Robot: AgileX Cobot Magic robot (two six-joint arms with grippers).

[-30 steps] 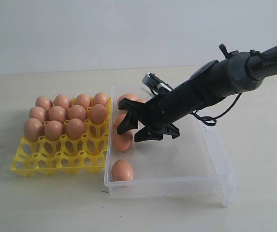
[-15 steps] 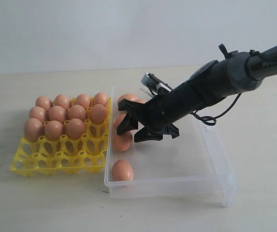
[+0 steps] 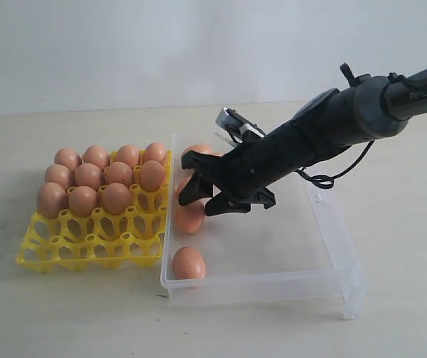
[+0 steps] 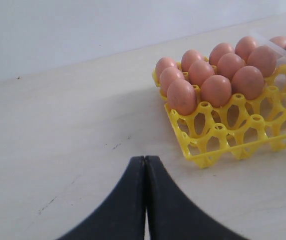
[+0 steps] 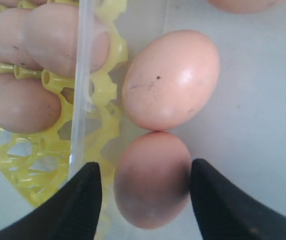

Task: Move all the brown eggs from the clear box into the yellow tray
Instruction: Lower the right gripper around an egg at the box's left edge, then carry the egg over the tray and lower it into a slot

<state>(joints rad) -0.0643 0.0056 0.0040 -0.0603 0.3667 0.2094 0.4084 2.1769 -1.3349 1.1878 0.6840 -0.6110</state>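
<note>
A bright yellow plastic egg tray (image 3: 86, 252) is being borne by the pale flat table (image 3: 64, 321), just left of a shallow clear plastic box (image 3: 288, 246). In the tray's rear rows, smooth brown oval eggs (image 3: 88, 176) are being held. Further eggs are being kept along the box's left wall, one (image 3: 188, 262) in its front left corner. Another egg (image 5: 152, 180) by that wall is being straddled by the right gripper (image 3: 200, 203).
</note>
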